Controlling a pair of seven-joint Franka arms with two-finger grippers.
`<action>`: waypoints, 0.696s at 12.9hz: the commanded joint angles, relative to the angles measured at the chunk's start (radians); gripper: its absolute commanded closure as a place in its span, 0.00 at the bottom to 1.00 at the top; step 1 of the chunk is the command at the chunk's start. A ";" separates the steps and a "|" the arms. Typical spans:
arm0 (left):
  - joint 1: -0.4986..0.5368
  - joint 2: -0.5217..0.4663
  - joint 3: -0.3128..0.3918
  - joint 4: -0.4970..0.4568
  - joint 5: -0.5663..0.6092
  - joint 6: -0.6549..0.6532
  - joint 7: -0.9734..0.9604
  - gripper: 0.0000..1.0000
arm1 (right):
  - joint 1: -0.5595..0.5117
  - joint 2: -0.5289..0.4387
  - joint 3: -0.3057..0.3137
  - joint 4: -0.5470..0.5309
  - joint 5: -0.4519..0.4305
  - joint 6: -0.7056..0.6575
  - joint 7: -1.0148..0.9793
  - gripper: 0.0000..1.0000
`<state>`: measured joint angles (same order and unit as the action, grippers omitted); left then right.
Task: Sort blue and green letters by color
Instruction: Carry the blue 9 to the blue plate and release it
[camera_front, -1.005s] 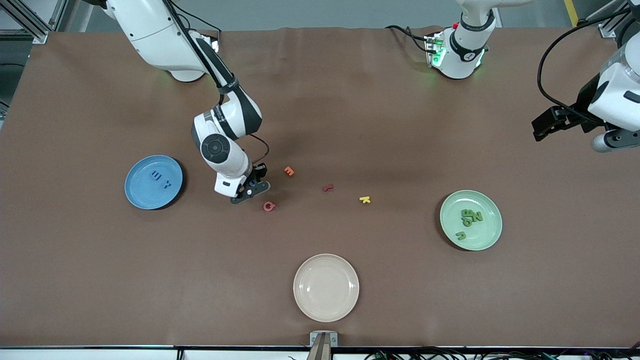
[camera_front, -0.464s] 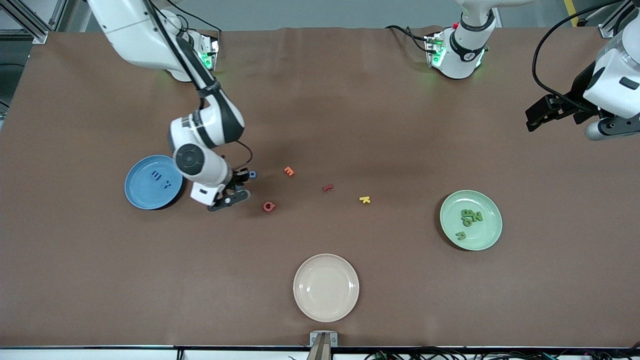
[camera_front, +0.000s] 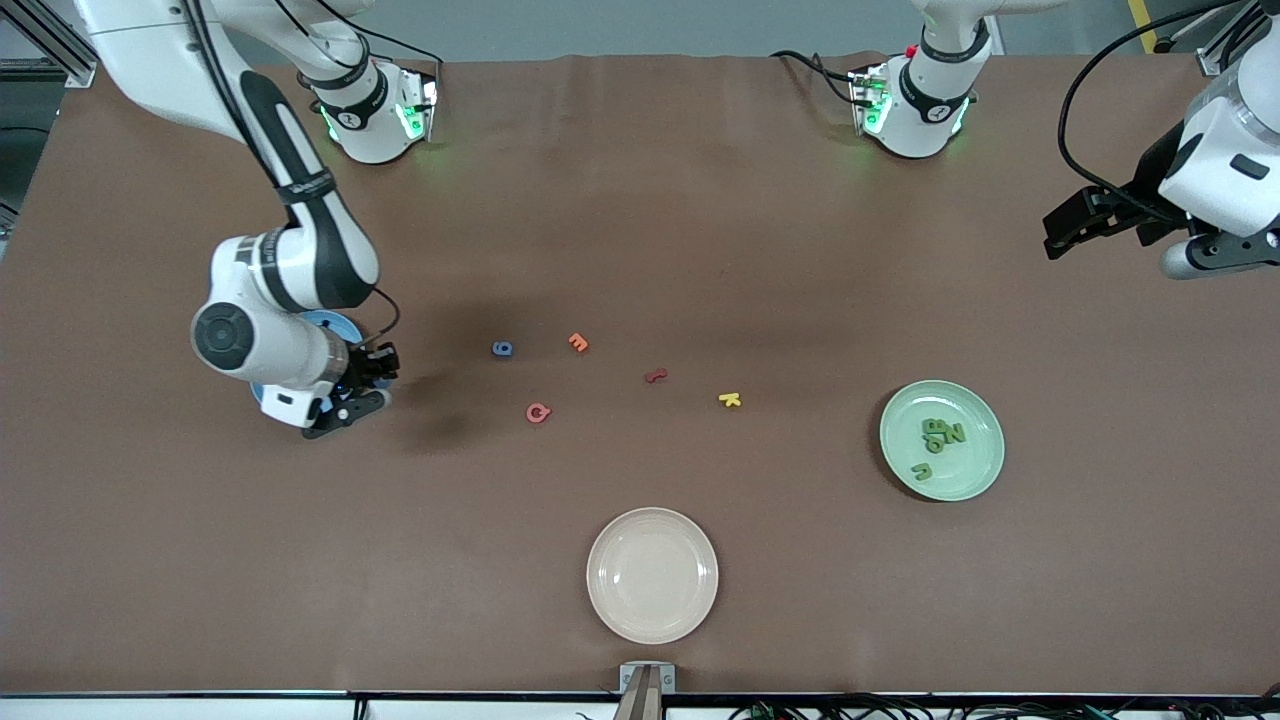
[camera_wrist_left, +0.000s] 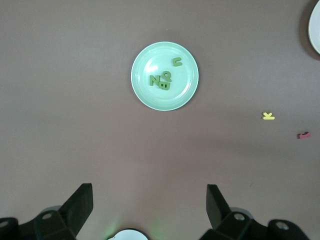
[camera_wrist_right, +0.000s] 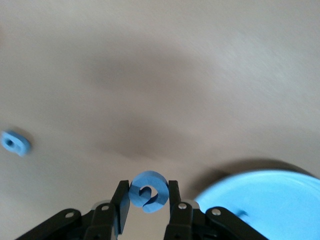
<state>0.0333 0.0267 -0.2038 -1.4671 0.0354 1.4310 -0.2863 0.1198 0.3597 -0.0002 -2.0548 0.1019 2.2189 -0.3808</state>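
1. Your green letters (camera_front: 940, 438) are lying on the green plate (camera_front: 985, 465).
2. Your right gripper (camera_wrist_right: 145, 206) is pinching a blue G (camera_wrist_right: 148, 192) over the blue plate's (camera_wrist_right: 280, 200) edge.
3. Blue 6 (camera_front: 502, 348) is sitting on the tabletop (camera_front: 640, 220).
4. Your left gripper (camera_wrist_left: 148, 205) is waiting, jaws wide.

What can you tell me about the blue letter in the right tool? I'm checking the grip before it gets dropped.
The blue letter is a small, thick, flat curled piece, likely a G, matte like foam. It is pinched flat between the two fingers of the right tool, which is shut on its sides. It hangs in the air at the edge of the blue plate, touching only the fingers.
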 joint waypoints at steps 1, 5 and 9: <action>0.004 -0.030 0.001 -0.016 -0.017 -0.018 0.025 0.00 | -0.077 -0.079 0.017 -0.105 0.001 0.016 -0.082 0.89; -0.006 -0.021 -0.008 -0.015 -0.014 -0.018 0.027 0.00 | -0.163 -0.102 0.017 -0.160 -0.039 0.027 -0.099 0.89; 0.000 -0.016 -0.026 -0.010 -0.005 -0.014 0.051 0.00 | -0.187 -0.100 0.017 -0.234 -0.053 0.136 -0.121 0.86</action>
<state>0.0260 0.0230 -0.2275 -1.4693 0.0350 1.4225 -0.2746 -0.0459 0.2923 -0.0003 -2.2322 0.0659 2.3112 -0.4895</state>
